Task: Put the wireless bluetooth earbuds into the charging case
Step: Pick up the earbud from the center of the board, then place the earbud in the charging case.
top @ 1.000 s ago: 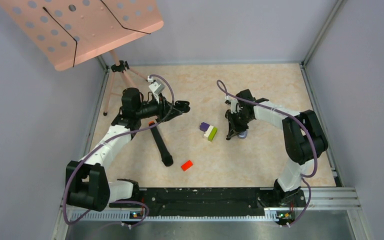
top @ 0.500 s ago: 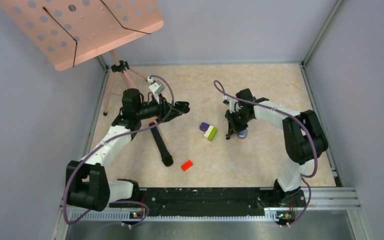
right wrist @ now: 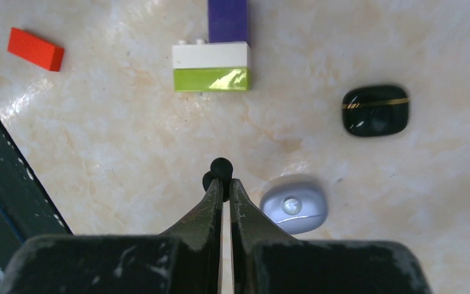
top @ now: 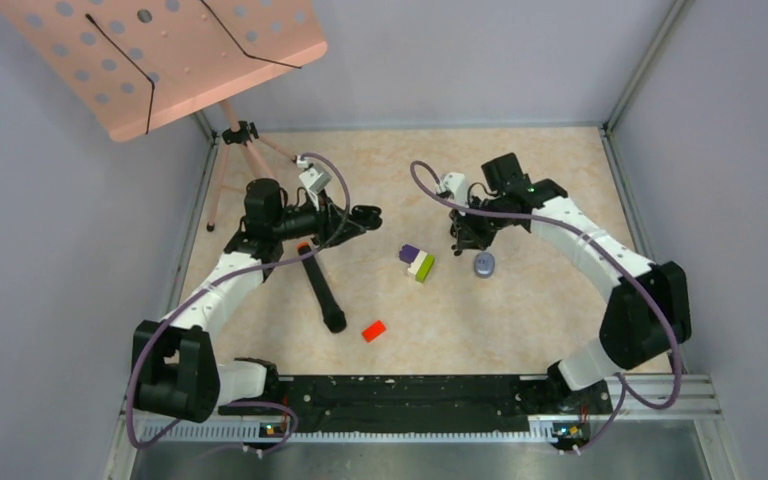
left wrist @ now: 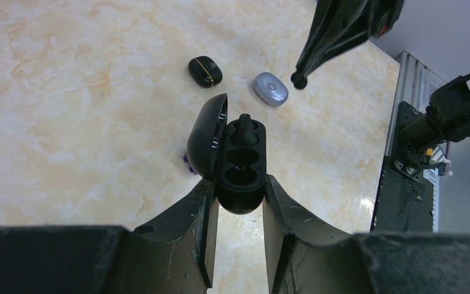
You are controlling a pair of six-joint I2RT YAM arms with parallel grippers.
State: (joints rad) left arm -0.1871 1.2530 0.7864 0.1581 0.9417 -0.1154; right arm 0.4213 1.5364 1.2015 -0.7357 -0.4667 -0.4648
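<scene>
A beige marbled surface (top: 520, 180) lies inside grey walls, with a pink perforated stand (top: 160, 55) over the far left corner. The left tool (left wrist: 238, 182) pinches an open black charging case (left wrist: 240, 168). Its lid (left wrist: 206, 141) is swung aside and a seated bud (left wrist: 243, 124) fills the far slot; this arm has not shifted. The right tool (right wrist: 226, 182) is pressed together on a tiny black earbud (right wrist: 221, 165) at its tips. A second ago it stood down over the pale purple case (right wrist: 294, 206). Now it has drawn off toward the far side, elbow swung out right, and that case lies uncovered just beside the tips. A closed gold-lined black case (right wrist: 376, 110), a purple-white-green block stack (right wrist: 210, 56) and a red block (right wrist: 35, 49) lie apart.
</scene>
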